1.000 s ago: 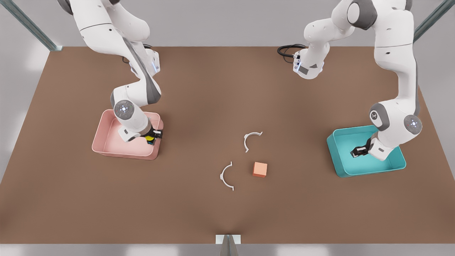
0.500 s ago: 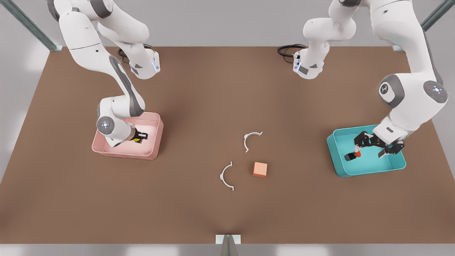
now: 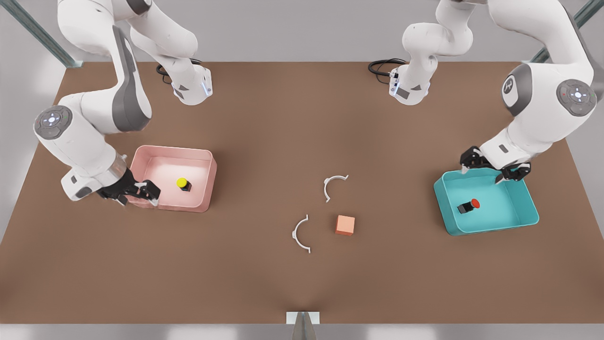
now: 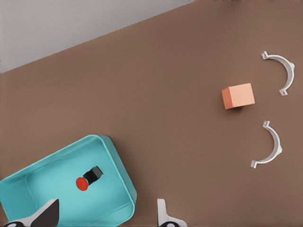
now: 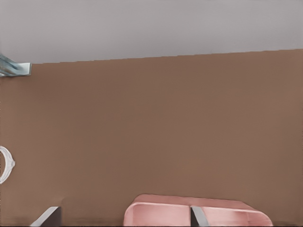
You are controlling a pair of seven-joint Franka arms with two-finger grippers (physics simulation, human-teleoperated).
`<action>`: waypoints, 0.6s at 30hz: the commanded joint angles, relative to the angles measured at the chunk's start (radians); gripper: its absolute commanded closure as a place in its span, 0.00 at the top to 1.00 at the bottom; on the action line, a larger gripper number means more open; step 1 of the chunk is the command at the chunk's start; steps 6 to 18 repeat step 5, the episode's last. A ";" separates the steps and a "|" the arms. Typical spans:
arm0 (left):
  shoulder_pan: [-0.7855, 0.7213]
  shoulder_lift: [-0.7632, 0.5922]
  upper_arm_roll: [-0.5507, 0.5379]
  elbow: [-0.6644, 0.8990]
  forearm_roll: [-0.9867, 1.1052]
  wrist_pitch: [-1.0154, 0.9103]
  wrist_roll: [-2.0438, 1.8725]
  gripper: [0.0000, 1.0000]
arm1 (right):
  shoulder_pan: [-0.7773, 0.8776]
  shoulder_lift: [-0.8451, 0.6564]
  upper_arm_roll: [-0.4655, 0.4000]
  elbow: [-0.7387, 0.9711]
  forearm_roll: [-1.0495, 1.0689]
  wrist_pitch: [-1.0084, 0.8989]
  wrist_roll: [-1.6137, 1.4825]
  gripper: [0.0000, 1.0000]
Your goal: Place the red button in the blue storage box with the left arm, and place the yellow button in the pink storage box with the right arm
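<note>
both grippers withdrawn, open; orange cube (image 3: 345, 225), two white clips (image 3: 334, 184) mid-table.

Brown tabletop (image 3: 264, 118), grey wall behind (image 3: 292, 28), metal frame struts (image 3: 42, 38)

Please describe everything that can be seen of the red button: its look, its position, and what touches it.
The red button is a very small push button with a round red cap on a small black, block-like base; it looks like plastic. It lies tipped on its side on the floor of the blue storage box, roughly in the middle, away from the walls, with the cap toward the front view's right. Only the box floor touches it. The left gripper is open above the box's far rim, apart from the button.
</note>
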 commanded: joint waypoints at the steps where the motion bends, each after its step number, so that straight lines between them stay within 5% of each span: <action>1: 0.024 0.007 0.001 0.010 0.051 -0.033 -0.061 1.00 | 0.036 -0.023 -0.034 0.045 -0.015 -0.237 -0.099 1.00; 3: 0.011 0.007 0.001 0.018 0.062 -0.033 -0.061 1.00 | 0.329 -0.049 -0.385 0.044 0.002 -0.269 -0.097 1.00; 5: 0.010 0.007 -0.001 0.018 0.059 -0.035 -0.061 1.00 | 0.331 -0.159 -0.404 -0.067 0.026 -0.267 -0.103 1.00; 18: 0.010 0.007 -0.001 0.018 0.059 -0.035 -0.061 1.00 | 0.331 -0.159 -0.404 -0.067 0.026 -0.267 -0.103 1.00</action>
